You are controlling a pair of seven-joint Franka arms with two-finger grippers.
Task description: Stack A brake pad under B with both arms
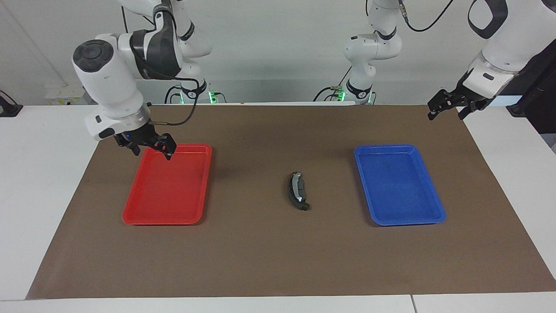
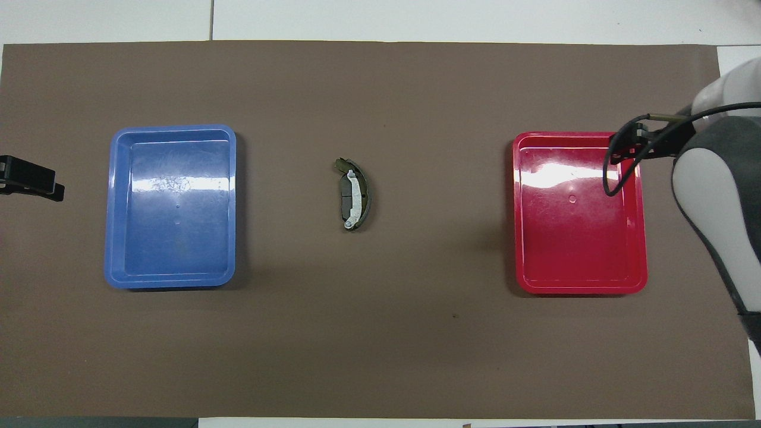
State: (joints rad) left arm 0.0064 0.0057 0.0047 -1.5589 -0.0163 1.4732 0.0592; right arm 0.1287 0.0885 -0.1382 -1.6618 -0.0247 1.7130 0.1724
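The two pads lie together in the middle of the brown mat. B [image 1: 296,188] [image 2: 355,193] is the long crescent with the pale strip and a shiny spot. The A brake pad [image 2: 343,199], short and all dark, shows along B's inner side toward the blue tray and appears to lie under it. No gripper touches them. My right gripper [image 1: 152,153] hangs open and empty over the red tray's corner farthest from the robots. My left gripper [image 1: 445,114] waits open in the air over the mat's edge at the left arm's end.
A red tray [image 1: 130,215] [image 2: 520,238] with nothing in it sits toward the right arm's end. A blue tray [image 1: 438,213] [image 2: 113,238], also bare, sits toward the left arm's end. White table [image 1: 43,195] borders the mat [image 1: 278,261].
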